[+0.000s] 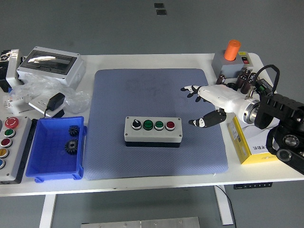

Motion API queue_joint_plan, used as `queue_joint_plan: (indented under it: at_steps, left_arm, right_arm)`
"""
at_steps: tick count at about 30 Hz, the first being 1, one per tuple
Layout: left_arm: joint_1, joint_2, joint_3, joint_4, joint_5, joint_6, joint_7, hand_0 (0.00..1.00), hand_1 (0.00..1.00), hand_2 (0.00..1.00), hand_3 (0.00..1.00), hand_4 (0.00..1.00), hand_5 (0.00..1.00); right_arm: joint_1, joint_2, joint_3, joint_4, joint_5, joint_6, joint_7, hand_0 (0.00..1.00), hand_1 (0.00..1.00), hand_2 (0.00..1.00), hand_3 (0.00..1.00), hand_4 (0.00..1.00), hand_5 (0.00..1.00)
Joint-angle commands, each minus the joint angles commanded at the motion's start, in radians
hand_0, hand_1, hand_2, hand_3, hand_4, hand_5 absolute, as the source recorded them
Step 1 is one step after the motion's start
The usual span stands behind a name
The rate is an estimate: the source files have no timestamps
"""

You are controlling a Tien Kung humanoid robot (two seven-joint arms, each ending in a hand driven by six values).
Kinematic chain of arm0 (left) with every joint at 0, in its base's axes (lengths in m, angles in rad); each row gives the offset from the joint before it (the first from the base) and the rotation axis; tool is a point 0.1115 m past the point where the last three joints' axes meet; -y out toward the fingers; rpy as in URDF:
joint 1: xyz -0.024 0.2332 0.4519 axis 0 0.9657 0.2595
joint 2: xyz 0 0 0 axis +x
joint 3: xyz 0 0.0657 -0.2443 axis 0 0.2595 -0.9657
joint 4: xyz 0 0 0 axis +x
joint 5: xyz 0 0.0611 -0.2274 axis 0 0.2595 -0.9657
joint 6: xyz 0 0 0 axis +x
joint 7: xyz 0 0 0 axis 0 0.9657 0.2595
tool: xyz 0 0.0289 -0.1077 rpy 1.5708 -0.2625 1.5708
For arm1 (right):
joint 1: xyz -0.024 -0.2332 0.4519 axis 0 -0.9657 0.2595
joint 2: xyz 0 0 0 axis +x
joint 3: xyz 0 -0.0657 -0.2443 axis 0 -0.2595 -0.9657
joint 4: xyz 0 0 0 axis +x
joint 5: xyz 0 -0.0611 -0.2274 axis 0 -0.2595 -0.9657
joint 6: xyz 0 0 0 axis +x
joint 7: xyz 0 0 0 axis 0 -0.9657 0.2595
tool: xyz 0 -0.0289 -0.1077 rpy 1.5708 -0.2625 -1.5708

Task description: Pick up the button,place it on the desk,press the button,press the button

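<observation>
head view: single camera | high, robot's side | faces forward and down | whole surface (156,61) framed, floor beyond

This place looks like a robotics lab or an electronics workshop. A white table (156,183) stands on a plain grey floor, and a blue mat (152,156) covers its middle. On the mat lies a grey box with push buttons (153,129). Left of the mat there is a blue bin (47,166) with black gears (72,137), and behind it a plastic electrical enclosure (50,64). Right of the mat stand dark capacitors (242,80) and a grey box with an orange knob (232,54).
</observation>
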Motion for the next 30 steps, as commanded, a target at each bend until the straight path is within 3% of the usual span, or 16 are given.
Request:
queue_joint_plan:
  at_steps: [2,3,13,20,30]
  left_arm:
    - [-0.001,0.000,0.000,0.000,0.010,-0.012,0.003,0.631,0.630,0.553,0.630,0.613,0.187]
    - [-0.001,0.000,-0.001,0.000,0.013,-0.015,0.003,0.631,0.629,0.553,0.629,0.612,0.187]
    - [0.001,0.001,-0.012,0.000,0.021,-0.004,0.005,0.631,0.630,0.553,0.630,0.612,0.187]
    - [0.004,0.000,-0.014,0.000,0.021,0.002,0.007,0.633,0.631,0.554,0.630,0.613,0.188]
    - [0.001,0.001,-0.014,0.000,0.020,0.005,0.005,0.631,0.631,0.554,0.630,0.613,0.185]
  right_arm:
    - [0.016,0.009,-0.023,0.000,-0.039,0.037,-0.028,0.273,0.473,0.426,0.799,0.483,0.118]
    - [0.023,0.012,-0.033,0.000,-0.053,0.043,-0.037,0.299,0.487,0.393,0.792,0.301,0.002]
    - [0.073,0.073,-0.154,0.000,-0.071,0.040,-0.056,0.263,0.443,0.339,0.794,0.286,0.002]
    - [0.063,0.099,-0.172,-0.004,-0.061,0.034,-0.055,0.246,0.432,0.310,0.796,0.272,0.002]
    - [0.059,0.129,-0.190,-0.074,-0.055,0.029,-0.063,0.222,0.409,0.293,0.795,0.245,0.002]
